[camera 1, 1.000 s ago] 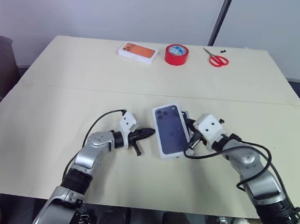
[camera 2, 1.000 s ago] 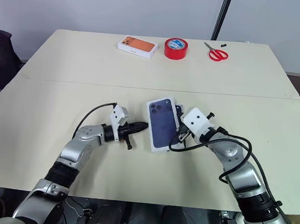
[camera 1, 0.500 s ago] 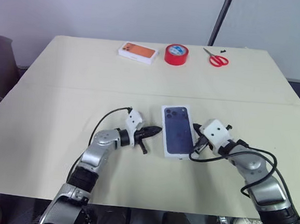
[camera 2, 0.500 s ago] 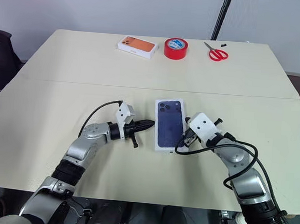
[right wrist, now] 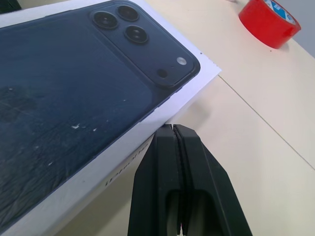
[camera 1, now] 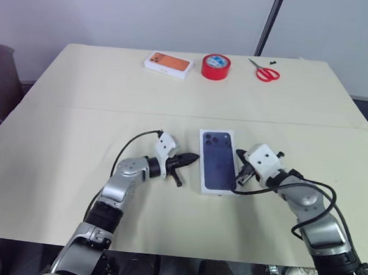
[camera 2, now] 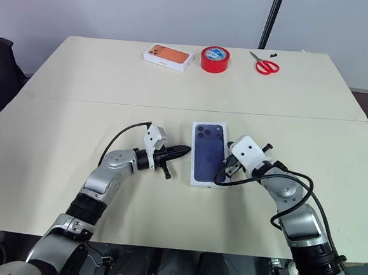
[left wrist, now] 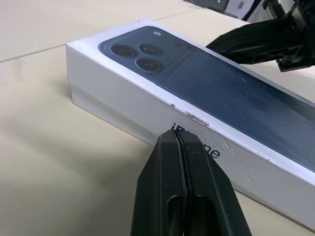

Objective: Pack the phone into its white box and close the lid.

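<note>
Straightening since before, the lid (camera 1: 218, 160) lies squarer between tools.

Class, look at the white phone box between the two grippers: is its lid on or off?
On. The lid, its dark-blue phone picture facing up, sits over the white box as one closed block, flat on the table. Whether it is pushed fully down, cannot tell.

Both arms reach forward low over the table, forearms angled inward toward each other. The left gripper (camera 1: 192, 158) points right, fingers pressed together; the right gripper (camera 1: 238, 173) points left, fingers likewise closed, empty, cables looping from both wrists.
</note>
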{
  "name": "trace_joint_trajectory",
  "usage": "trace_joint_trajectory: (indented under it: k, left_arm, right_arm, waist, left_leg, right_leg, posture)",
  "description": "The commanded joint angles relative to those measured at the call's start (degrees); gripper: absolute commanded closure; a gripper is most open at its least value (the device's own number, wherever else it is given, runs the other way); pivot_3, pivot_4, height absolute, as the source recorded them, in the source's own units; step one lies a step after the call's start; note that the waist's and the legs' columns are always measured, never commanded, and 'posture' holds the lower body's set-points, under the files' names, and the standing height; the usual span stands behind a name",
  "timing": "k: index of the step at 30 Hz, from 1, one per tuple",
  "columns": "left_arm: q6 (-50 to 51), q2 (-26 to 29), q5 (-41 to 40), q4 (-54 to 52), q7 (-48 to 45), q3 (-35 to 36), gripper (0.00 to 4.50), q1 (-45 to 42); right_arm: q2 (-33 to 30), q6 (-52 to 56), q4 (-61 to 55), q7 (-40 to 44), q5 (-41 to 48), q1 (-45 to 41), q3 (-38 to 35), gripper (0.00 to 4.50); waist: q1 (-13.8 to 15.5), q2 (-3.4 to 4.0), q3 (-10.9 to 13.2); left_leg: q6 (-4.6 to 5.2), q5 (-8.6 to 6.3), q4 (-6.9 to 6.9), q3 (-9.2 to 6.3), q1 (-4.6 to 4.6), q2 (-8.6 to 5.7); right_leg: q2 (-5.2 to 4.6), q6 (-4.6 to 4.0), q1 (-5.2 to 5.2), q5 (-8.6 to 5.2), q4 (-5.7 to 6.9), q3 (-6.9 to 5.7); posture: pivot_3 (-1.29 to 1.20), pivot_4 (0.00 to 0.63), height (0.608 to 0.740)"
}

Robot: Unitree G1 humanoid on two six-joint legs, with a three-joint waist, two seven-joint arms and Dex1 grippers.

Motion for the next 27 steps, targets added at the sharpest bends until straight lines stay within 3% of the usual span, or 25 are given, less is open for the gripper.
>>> trace_joint_trajectory:
  k: [1,17,27]
  left_arm:
    - [-0.6,-1.2,-0.8,-0.3,0.4,0.4,4.5,-1.6]
    - [-2.2,-3.6,0.0,3.1,2.2,0.9,4.5,-4.7]
    - [-1.4,-2.3,0.5,2.0,2.2,0.5,4.5,-2.7]
  right_arm:
    - [1.0,-0.9,-0.1,-0.3,-0.4,-1.8,-0.7,4.46]
    - [5.0,0.9,2.0,-1.5,-1.4,-5.0,-0.2,4.46]
    - [3.6,1.2,3.8,-1.1,-6.3,-3.9,1.8,4.46]
  waist:
    - [0.0,0.0,0.0]
    - [0.0,0.0,0.0]
    - [-0.1,0.0,0.0]
  left_leg:
    - [0.0,0.0,0.0,0.0,0.0,0.0]
    - [0.0,0.0,0.02,0.0,-0.01,-0.01]
    - [0.0,0.0,0.02,0.0,0.0,-0.01]
  right_leg:
    - [0.0,0.0,0.0,0.0,0.0,0.0]
    - [-0.01,0.0,0.0,0.0,0.01,0.0]
    - [0.0,0.0,-0.01,0.0,0.02,0.0]
  posture:
    - [0.0,0.15,0.74]
    - [0.0,0.15,0.74]
    - [0.0,0.15,0.74]
